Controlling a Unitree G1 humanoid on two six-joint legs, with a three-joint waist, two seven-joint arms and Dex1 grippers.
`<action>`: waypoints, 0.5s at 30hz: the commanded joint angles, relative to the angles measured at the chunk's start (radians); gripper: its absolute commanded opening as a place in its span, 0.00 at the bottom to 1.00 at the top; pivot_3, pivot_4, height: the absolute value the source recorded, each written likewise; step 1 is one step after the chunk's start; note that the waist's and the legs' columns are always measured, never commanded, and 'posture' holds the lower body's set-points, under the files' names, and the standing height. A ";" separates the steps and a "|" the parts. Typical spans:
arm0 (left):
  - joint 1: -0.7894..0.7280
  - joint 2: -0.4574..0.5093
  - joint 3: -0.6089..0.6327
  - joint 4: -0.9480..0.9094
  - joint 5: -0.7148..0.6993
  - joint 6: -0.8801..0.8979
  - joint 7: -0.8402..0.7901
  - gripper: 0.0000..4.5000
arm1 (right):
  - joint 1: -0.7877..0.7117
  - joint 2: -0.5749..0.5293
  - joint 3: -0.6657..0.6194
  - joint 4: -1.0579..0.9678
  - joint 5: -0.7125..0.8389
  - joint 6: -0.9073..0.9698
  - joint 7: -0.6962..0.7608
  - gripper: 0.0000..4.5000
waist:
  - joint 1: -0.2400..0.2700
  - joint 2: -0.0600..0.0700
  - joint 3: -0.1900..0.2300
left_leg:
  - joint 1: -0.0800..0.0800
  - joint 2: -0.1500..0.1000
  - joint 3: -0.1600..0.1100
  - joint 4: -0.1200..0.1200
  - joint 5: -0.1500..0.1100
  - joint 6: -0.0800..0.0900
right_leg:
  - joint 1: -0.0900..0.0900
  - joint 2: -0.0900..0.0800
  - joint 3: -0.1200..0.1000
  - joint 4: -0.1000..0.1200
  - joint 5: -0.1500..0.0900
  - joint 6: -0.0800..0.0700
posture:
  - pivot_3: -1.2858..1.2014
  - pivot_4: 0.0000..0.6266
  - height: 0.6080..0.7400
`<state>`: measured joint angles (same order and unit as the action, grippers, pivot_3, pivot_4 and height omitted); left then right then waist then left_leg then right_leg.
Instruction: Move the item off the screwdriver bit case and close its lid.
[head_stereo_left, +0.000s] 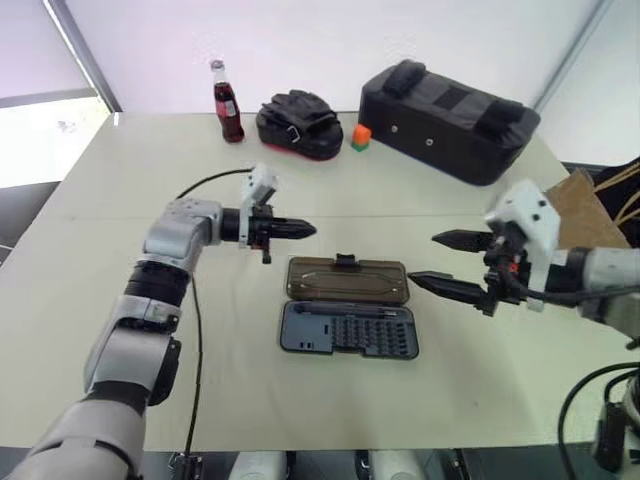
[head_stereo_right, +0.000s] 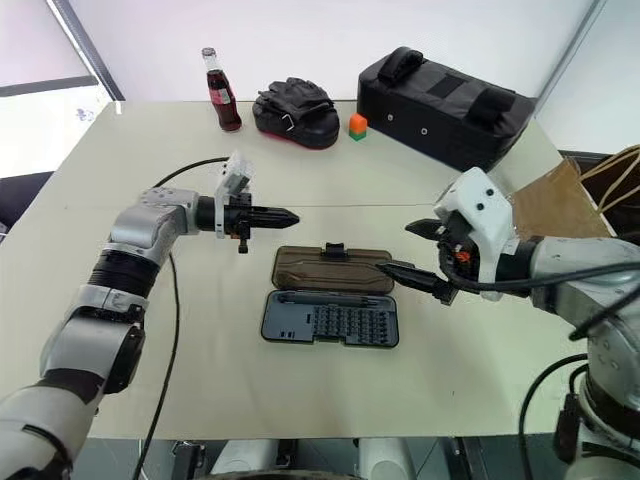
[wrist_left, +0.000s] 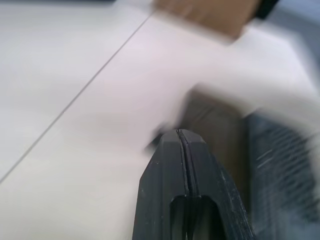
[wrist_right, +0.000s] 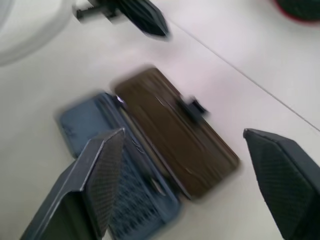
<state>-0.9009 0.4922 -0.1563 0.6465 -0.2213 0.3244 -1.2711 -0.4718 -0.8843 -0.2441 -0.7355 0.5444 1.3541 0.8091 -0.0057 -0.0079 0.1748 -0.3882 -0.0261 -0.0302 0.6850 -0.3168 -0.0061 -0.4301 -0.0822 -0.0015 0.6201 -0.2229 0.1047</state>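
The screwdriver bit case (head_stereo_left: 350, 330) lies open in the middle of the table, with rows of bits in its dark grey tray. Its smoky brown lid (head_stereo_left: 346, 280) lies flat on the far side, the black latch tab on its far edge. The item, a brown paper bag (head_stereo_right: 555, 200) with twine handles, rests at the table's right edge, apart from the case. My left gripper (head_stereo_left: 300, 229) is shut and empty, hovering just left of the lid's far corner and pointing right. My right gripper (head_stereo_left: 430, 258) is open and empty, just right of the lid, pointing left.
A cola bottle (head_stereo_left: 228, 100), a black and red glove pad (head_stereo_left: 298, 122), an orange cube (head_stereo_left: 361, 135) and a large black padded bag (head_stereo_left: 450, 118) stand along the far edge. A black cable (head_stereo_left: 210, 180) arcs over the table behind my left arm.
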 joint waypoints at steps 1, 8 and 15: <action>0.038 0.041 -0.023 -0.083 0.030 -0.042 -0.046 0.00 | -0.001 -0.052 0.190 0.181 -0.149 -0.260 -0.013 0.88 | -0.005 0.000 0.000 | 0.000 0.000 0.000 0.000 0.000 0.000 | 0.000 0.000 0.000 0.000 0.000 0.000 | 0.52 0.24 1.00; 0.261 0.204 -0.064 -0.643 -0.080 0.173 -0.185 0.00 | -0.115 -0.019 0.410 0.535 -0.301 -0.564 0.058 0.88 | -0.010 0.000 0.001 | -0.002 0.004 0.001 -0.001 0.000 0.000 | -0.003 0.000 0.002 -0.001 0.000 0.000 | 0.52 0.24 1.00; 0.401 0.248 -0.149 -0.884 -0.034 0.164 -0.135 0.00 | -0.212 0.048 0.499 0.734 -0.388 -0.690 0.109 0.88 | -0.005 0.001 0.001 | -0.002 0.003 0.001 0.000 0.000 0.000 | -0.002 0.000 0.002 -0.001 0.000 0.000 | 0.52 0.24 1.00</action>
<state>-0.5034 0.7293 -0.2952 -0.1800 -0.2639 0.4953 -1.4167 -0.6496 -0.8341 0.2668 -0.0117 0.1761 0.7001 0.9051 -0.0111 -0.0073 0.1755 -0.3903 -0.0228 -0.0295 0.6847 -0.3167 -0.0062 -0.4320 -0.0822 0.0002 0.6195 -0.2230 0.1046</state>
